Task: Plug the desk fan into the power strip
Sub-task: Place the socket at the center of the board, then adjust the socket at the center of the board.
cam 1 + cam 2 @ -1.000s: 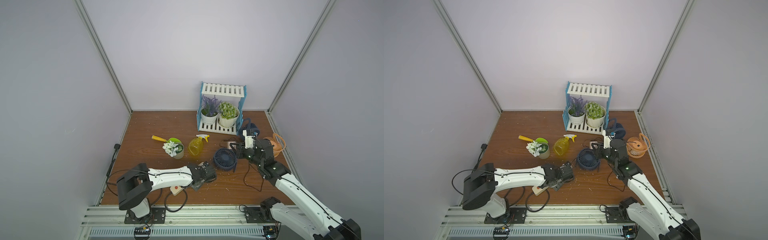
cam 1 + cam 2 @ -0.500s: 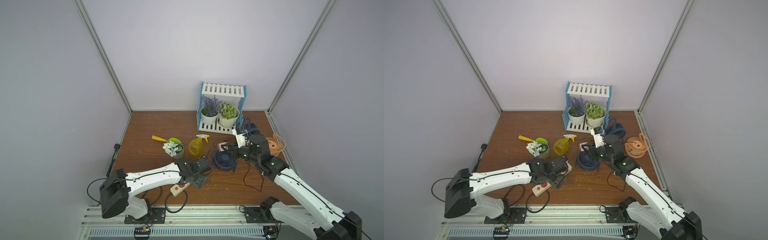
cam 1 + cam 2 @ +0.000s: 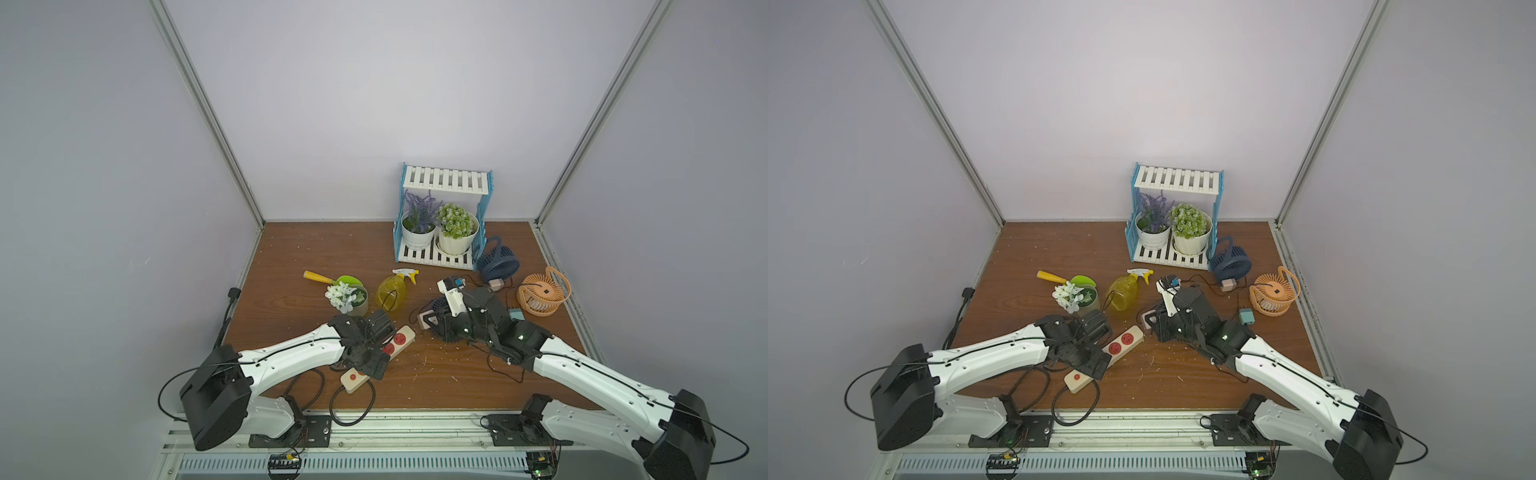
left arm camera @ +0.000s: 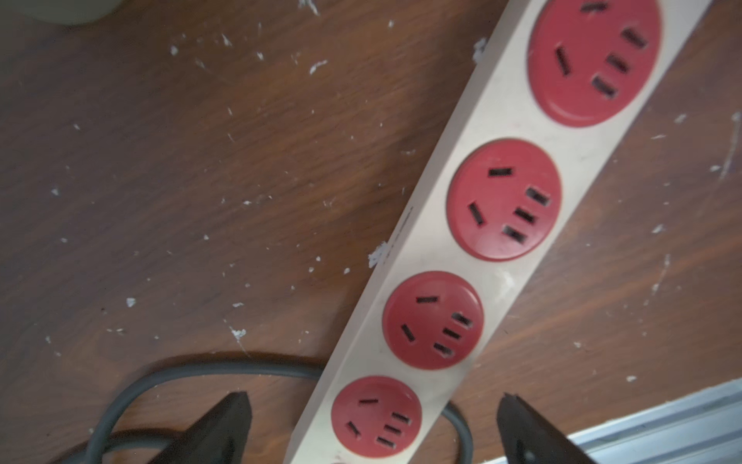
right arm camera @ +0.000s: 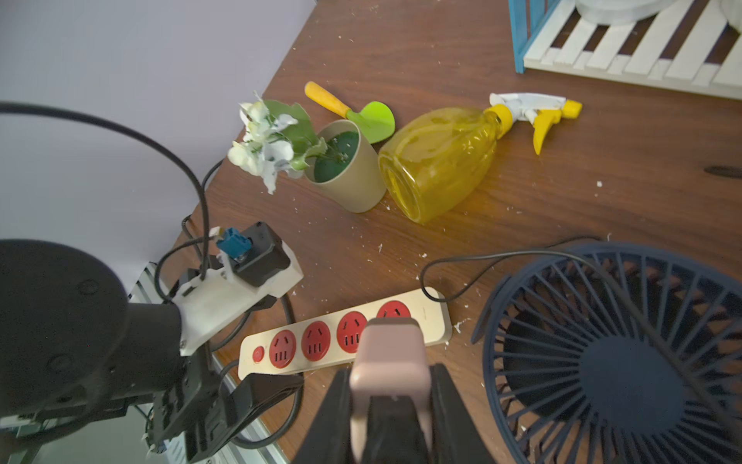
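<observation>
Closer now, our right gripper [image 5: 387, 401], clamped on the desk fan's [image 5: 618, 361] plug [image 5: 387, 353], faces the power strip's [image 5: 317, 339] end socket [image 5: 392, 310]; it lies slantwise by the tabletop's [image 5: 522, 225] front edge, our left gripper [image 4: 373, 401] gaping over it.

Landmark: power strip [image 3: 402, 337], on table [image 3: 311, 249].
Plug [image 5: 387, 353]: just beside its far end.
Fan [image 5: 622, 361]: near, to its right.
Flower cup [image 3: 353, 299], spray bottle [image 3: 390, 293]: behind it, side by side.
Trowel [image 3: 328, 277]: further behind, leftward.
Shelf [image 3: 446, 185] holding two potted plants [image 3: 457, 232]: far behind, rightward.
</observation>
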Controlling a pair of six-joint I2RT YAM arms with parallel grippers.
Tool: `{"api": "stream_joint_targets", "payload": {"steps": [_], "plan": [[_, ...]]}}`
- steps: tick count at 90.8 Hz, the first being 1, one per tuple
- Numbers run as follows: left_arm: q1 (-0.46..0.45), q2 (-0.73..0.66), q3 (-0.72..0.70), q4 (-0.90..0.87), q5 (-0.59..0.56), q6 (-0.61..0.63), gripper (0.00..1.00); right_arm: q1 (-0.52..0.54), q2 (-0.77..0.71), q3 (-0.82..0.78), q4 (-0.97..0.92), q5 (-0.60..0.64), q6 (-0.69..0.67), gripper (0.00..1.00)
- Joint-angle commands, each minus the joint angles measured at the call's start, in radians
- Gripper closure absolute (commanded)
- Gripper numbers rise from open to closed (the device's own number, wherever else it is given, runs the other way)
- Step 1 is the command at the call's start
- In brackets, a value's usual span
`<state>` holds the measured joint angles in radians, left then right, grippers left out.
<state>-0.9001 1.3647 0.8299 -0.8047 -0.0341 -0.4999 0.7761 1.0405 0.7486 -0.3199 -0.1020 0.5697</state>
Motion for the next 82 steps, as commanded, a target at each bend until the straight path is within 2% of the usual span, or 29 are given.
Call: {"api": "stream_joint_targets", "payload": {"steps": [1,12,22,30,36,44,51,55,71,77,82], "plan": [[0.008,0.015,-0.024,0.025,0.038,-0.02,0.05,0.011,0.009,0.007,0.072,0.047,0.085,1.0],[0.008,0.029,-0.068,0.111,0.081,-0.057,0.19,0.022,0.038,0.016,0.069,0.063,0.109,1.0],[0.009,0.059,-0.09,0.165,0.058,-0.094,0.3,0.035,0.056,0.022,0.083,0.076,0.12,1.0],[0.009,0.077,-0.09,0.203,0.033,-0.133,0.42,0.048,0.067,0.035,0.082,0.101,0.121,1.0],[0.008,0.085,-0.077,0.224,0.002,-0.168,0.54,0.059,0.079,0.056,0.059,0.145,0.119,1.0],[0.009,0.106,-0.048,0.261,-0.031,-0.213,0.6,0.087,0.113,0.108,-0.004,0.249,0.108,1.0],[0.008,0.135,-0.026,0.295,-0.021,-0.248,0.6,0.117,0.166,0.165,-0.059,0.33,0.103,1.0],[0.009,0.146,-0.019,0.312,0.005,-0.255,0.56,0.131,0.196,0.189,-0.074,0.361,0.104,1.0],[0.008,0.08,-0.052,0.301,0.065,-0.254,0.23,0.161,0.29,0.222,-0.053,0.366,0.161,1.0],[0.008,0.037,-0.082,0.296,0.086,-0.25,0.17,0.177,0.335,0.255,-0.062,0.371,0.174,1.0],[0.009,0.021,-0.109,0.301,0.114,-0.255,0.16,0.187,0.37,0.288,-0.072,0.381,0.18,1.0]]}}
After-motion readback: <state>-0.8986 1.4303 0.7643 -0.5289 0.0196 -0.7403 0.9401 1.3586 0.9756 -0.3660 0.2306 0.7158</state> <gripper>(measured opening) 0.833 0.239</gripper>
